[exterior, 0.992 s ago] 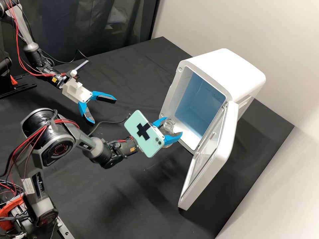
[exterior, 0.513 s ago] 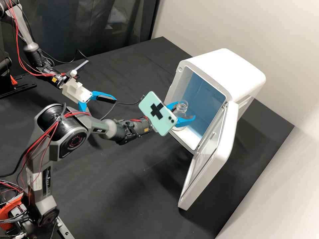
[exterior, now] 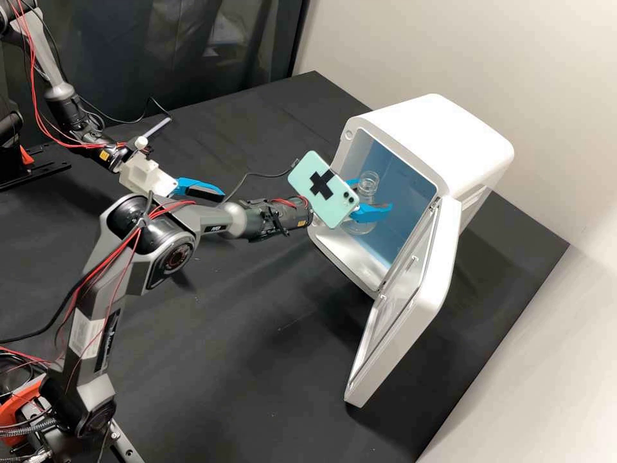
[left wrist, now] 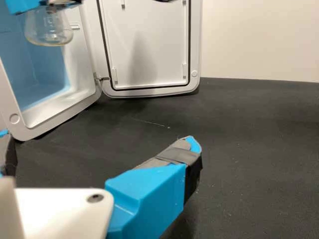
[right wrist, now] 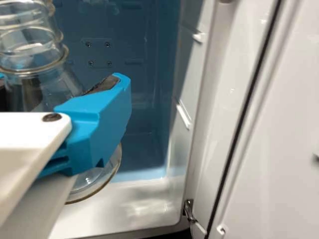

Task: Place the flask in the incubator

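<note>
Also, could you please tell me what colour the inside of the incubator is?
Light blue: the incubator has white outer walls and a blue lining, shown best in the high view.

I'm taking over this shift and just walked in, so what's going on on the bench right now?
The right claw is shut on a glass flask and holds it inside the open incubator, upright and clear of its floor, not yet set down. The door hangs wide open. The left claw is open and empty over the bench, back from the incubator.
</note>
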### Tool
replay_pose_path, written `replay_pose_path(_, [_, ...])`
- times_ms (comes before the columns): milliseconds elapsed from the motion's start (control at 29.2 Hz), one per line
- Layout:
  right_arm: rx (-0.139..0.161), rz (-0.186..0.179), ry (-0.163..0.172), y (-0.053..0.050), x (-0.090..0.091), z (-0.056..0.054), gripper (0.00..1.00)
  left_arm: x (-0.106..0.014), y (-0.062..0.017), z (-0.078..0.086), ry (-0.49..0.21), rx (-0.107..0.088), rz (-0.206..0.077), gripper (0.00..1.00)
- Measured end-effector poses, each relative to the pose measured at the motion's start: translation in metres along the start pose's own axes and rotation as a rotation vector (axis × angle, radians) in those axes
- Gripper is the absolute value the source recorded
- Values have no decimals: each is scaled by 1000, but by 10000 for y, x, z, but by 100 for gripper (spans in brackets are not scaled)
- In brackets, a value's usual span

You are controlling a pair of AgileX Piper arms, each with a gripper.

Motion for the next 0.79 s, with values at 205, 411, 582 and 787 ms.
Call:
replay_pose_path(205, [-32,-20,-49,-125,260,-146,0,3,-4,21,-8,1,-2,100])
replay_pose_path(411, [-76,-53,-71,-203,478,-294,0,4,-6,31,-11,2,-3,100])
replay_pose_path(582, [-101,-64,-92,-266,607,-401,0,5,-8,37,-13,3,-3,100])
replay_pose_path(787, [-123,-82,-111,-356,733,-455,0,9,-13,63,-21,3,-5,100])
